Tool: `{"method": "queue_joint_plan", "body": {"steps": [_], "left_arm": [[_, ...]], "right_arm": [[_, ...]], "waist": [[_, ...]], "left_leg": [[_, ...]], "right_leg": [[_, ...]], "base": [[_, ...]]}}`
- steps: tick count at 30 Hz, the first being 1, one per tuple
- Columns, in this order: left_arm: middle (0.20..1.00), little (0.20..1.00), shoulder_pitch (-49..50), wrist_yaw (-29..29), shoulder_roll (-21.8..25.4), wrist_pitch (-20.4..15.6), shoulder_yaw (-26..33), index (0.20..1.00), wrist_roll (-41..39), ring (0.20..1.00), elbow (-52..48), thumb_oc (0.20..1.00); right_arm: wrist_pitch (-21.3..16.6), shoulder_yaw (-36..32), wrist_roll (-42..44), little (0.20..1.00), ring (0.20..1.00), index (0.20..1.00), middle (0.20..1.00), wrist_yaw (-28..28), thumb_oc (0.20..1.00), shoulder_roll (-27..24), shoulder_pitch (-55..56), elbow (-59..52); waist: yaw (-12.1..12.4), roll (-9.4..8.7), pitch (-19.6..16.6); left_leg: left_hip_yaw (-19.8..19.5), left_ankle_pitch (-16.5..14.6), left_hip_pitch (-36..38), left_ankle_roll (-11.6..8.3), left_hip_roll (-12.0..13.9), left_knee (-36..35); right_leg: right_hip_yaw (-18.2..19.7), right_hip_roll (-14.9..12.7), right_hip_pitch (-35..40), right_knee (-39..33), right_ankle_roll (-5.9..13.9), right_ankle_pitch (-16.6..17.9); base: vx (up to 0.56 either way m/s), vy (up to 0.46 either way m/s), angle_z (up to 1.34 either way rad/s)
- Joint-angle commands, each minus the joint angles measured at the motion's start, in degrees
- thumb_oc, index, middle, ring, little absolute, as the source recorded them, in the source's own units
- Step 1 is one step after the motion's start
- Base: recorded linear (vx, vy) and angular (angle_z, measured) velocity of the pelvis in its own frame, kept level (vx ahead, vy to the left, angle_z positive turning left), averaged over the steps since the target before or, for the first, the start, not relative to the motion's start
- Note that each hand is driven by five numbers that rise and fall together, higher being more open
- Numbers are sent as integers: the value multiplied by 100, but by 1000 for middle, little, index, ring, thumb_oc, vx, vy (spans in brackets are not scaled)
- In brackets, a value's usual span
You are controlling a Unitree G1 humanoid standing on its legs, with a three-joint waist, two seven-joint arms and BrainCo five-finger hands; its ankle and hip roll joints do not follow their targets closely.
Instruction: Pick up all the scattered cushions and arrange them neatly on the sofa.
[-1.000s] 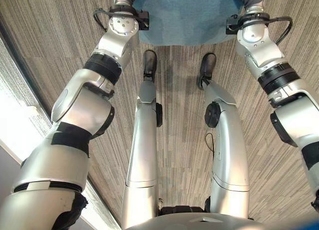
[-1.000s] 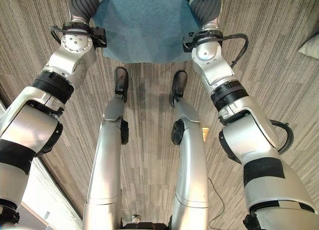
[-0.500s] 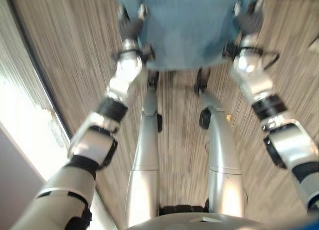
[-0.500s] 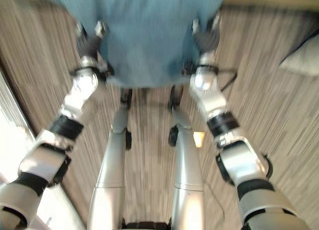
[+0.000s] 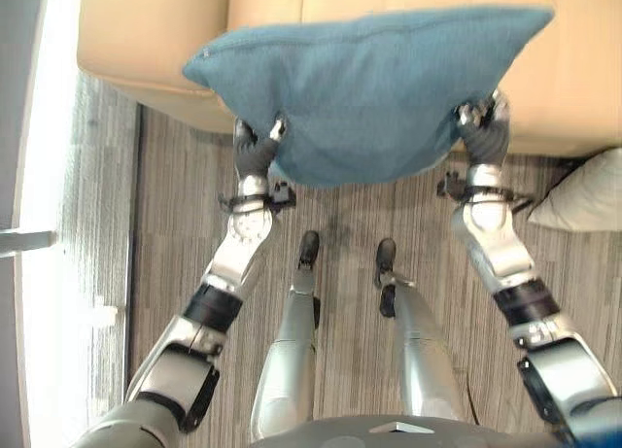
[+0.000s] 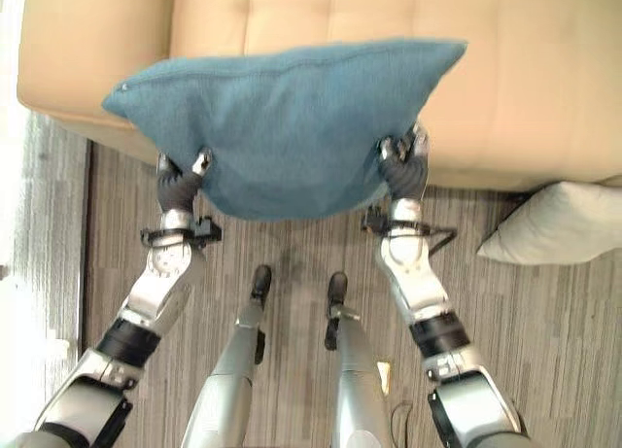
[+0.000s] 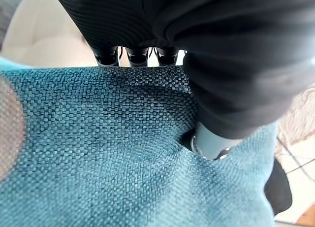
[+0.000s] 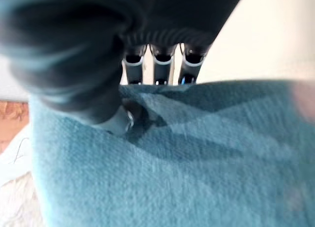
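Both hands are gripping one teal cushion (image 6: 292,122) and holding it up off the floor, in front of the tan sofa (image 6: 544,69). Left hand (image 6: 180,184) is pinching the cushion's near left edge; in the left wrist view its thumb (image 7: 209,141) is pressing into the woven fabric from one side while its fingers (image 7: 138,54) are wrapping over the edge from the other. Right hand (image 6: 403,166) is doing the same at the near right edge, with its thumb (image 8: 118,121) digging into the cloth and making a fold, and its fingers (image 8: 160,64) curling over the rim. The cushion is hanging between the two hands, its far corners spreading wide to the left and right, and its far edge is overlapping the sofa's seat as seen from the head camera. A second, pale grey cushion (image 6: 559,224) is lying on the striped grey carpet (image 6: 292,244) to the right, just beside the sofa's near edge.
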Motion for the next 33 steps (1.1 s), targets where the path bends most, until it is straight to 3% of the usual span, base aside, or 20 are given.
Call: {"method": "queue_joint_plan", "body": {"steps": [1,6,8,9,10,13,14,15,16,19,22,23,24,27,29,30,31,33], "left_arm": [[200,200,-460,-565,-283,-547,-272,200,208,200,-559,200],[200,200,384,-809,-233,-474,-137,200,186,200,-624,200],[200,200,515,-866,-300,-433,-118,200,122,200,-662,200],[200,200,519,-867,-300,-433,-119,200,122,200,-664,200],[200,200,566,-875,-360,-391,-177,200,109,200,-648,200],[200,200,644,-875,-390,-334,-213,200,141,200,-610,200],[200,200,620,-884,-393,-232,-258,200,203,200,-506,200],[200,200,600,-866,-386,-199,-257,200,233,200,-498,200],[200,200,613,-851,-376,-162,-213,200,260,200,-523,200],[200,200,780,-890,-306,-136,-231,200,300,200,-561,200],[200,200,733,-869,-246,-92,-219,200,300,200,-577,200],[200,200,732,-861,-153,-98,-142,200,286,200,-687,200],[200,200,716,-825,-123,-119,-99,200,330,200,-709,200],[200,200,727,-807,-135,-141,-38,200,336,200,-725,200],[200,200,819,-864,-140,-170,33,200,280,200,-818,200],[200,200,844,-874,-147,-177,48,200,268,200,-832,200],[200,200,802,-824,-131,-198,163,200,288,200,-829,200],[200,200,801,-868,-174,-214,154,200,305,200,-764,200]], "right_arm": [[-489,183,-136,200,200,200,200,610,200,201,-193,-586],[-382,52,-142,200,200,200,200,976,200,156,676,-754],[-338,17,-130,200,200,200,200,1031,200,130,928,-731],[-338,16,-130,200,200,200,200,1031,200,130,933,-732],[-267,48,-171,200,200,200,200,1015,200,137,1043,-705],[-218,36,-170,200,200,200,200,1044,200,147,1120,-674],[-140,-24,-127,200,200,200,200,1032,200,163,1148,-624],[-131,-31,-127,200,200,200,200,996,200,190,1142,-619],[-80,20,-134,200,200,200,200,958,200,300,1058,-611],[-17,61,-216,200,200,200,200,1026,200,372,1062,-592],[20,50,-276,200,200,200,200,1028,200,451,994,-581],[18,84,-336,200,200,200,200,1107,200,540,820,-588],[0,111,-376,200,200,200,200,1123,200,602,768,-600],[7,145,-372,200,200,200,200,1177,200,624,754,-599],[0,201,-313,200,200,200,200,1193,200,625,648,-566],[2,223,-299,200,200,200,200,1204,200,617,622,-559],[5,268,-300,200,200,200,200,1226,200,596,486,-557],[-10,262,-318,200,200,200,200,1242,200,615,543,-536]], "waist": [[-46,60,-186],[-16,100,-548],[8,19,-669],[7,21,-663],[0,-44,-740],[18,-73,-889],[73,-91,-994],[104,-100,-984],[300,-88,-1017],[353,-159,-1259],[434,-188,-1323],[474,-83,-1188],[480,25,-1094],[443,103,-1055],[372,113,-1047],[341,106,-1040],[301,94,-948],[305,-23,-1022]], "left_leg": [[11,-597,659,-92,-23,200],[-26,-386,1896,-213,220,-361],[92,-113,1905,-319,181,198],[89,-124,1905,-318,179,218],[354,-295,1830,-162,78,588],[505,-558,1936,-12,-35,296],[921,-294,1645,54,-134,28],[1026,-207,1484,52,-161,88],[1028,-113,1341,98,-228,2],[924,-153,1897,249,-286,-385],[1026,-293,2217,385,-293,-482],[1099,-446,2440,588,-273,-463],[1152,-510,2523,690,-234,-428],[1126,-587,2715,728,-220,-485],[1138,-694,2955,694,-220,-618],[1125,-740,3046,681,-222,-653],[1115,-908,3291,613,-179,-664],[1090,-1060,3411,547,-231,-623]], "right_leg": [[-267,41,920,-859,304,183],[-264,257,2294,-1420,236,63],[-333,344,2882,-1781,155,24],[-336,345,2898,-1792,156,28],[-321,298,3142,-1900,135,38],[-310,297,3308,-1995,180,36],[-278,325,3588,-2102,225,10],[-243,352,3681,-2111,222,-7],[-25,490,3873,-2072,225,-98],[71,394,4181,-2121,335,-157],[181,243,4182,-1811,482,-182],[237,39,3675,-590,725,171],[171,-48,3313,84,816,382],[71,-69,2985,218,717,269],[-104,-53,2807,-718,606,264],[-99,-24,2691,-1054,606,383],[-285,-96,2442,-1720,724,720],[-297,-95,2704,-1976,692,822]], "base": [[154,-31,4],[203,-86,11],[154,-131,25],[128,-117,32],[64,-37,20],[162,0,4],[243,69,3],[327,158,10],[176,102,-1],[356,157,-105],[199,198,-26],[112,285,-47],[67,253,-48],[129,87,-12],[210,-44,-29],[334,-129,-33],[402,-172,-24],[304,-152,-1]]}}
